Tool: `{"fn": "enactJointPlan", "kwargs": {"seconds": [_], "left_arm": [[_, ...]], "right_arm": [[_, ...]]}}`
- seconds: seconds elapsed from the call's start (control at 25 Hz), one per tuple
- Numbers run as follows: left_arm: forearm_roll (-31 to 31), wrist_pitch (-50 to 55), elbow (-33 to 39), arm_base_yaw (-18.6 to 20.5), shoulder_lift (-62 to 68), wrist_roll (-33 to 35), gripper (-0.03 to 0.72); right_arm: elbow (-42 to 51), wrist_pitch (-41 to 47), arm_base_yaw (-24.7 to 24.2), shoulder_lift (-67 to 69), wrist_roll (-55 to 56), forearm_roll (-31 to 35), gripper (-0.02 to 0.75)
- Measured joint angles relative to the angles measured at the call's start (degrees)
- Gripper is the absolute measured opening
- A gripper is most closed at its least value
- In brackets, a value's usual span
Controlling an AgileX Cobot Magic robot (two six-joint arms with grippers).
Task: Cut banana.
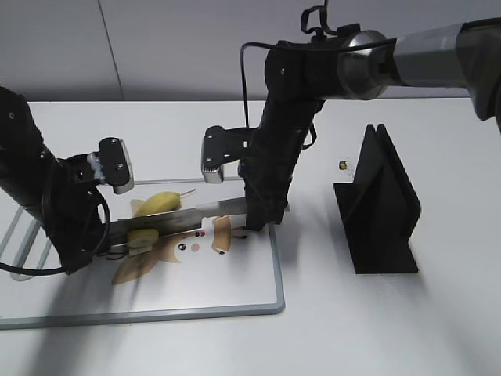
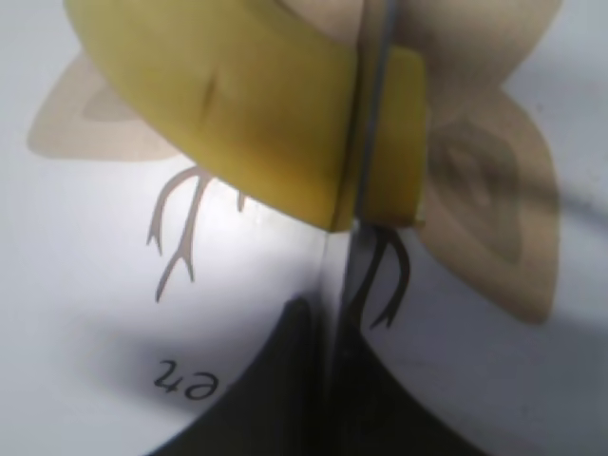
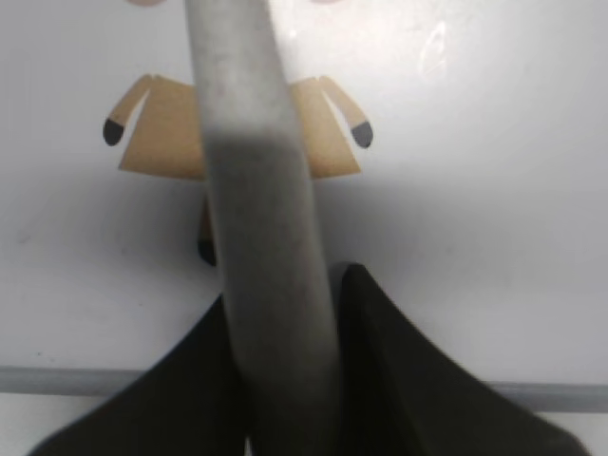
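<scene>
A yellow banana (image 1: 160,204) lies on the white cutting board (image 1: 243,274), over a tan deer print. My right gripper (image 1: 262,218) is shut on the grey handle (image 3: 256,190) of a knife. Its blade (image 1: 203,210) reaches left across the banana. In the left wrist view the thin blade (image 2: 366,142) stands in the banana (image 2: 237,104), with a short slice (image 2: 394,133) to its right. That slice (image 1: 143,237) sits by my left gripper (image 1: 98,239). The left fingers (image 2: 337,342) are close together around the blade's end. The right fingers (image 3: 285,380) clamp the handle.
A black knife stand (image 1: 383,211) stands on the table to the right of the board. A small dark-and-yellow object (image 1: 343,165) lies behind it. The board's handle slot shows at the left edge. The board's grey rim (image 1: 156,316) runs along the front.
</scene>
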Motion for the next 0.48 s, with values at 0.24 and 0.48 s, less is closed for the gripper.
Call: {"fn": "enactJointPlan", "kwargs": {"seconds": [0.24, 0.48], "left_arm": [[0.0, 0.15, 0.0, 0.0, -0.33, 0.04, -0.007], [-0.05, -0.28, 0.51, -0.06, -2.19, -0.01, -0.007]], "right_arm": [[0.02, -0.18, 0.0, -0.64, 0.13, 0.0, 0.204], [0.91, -1.0, 0.17, -2.59, 0.37, -0.05, 0.204]]}}
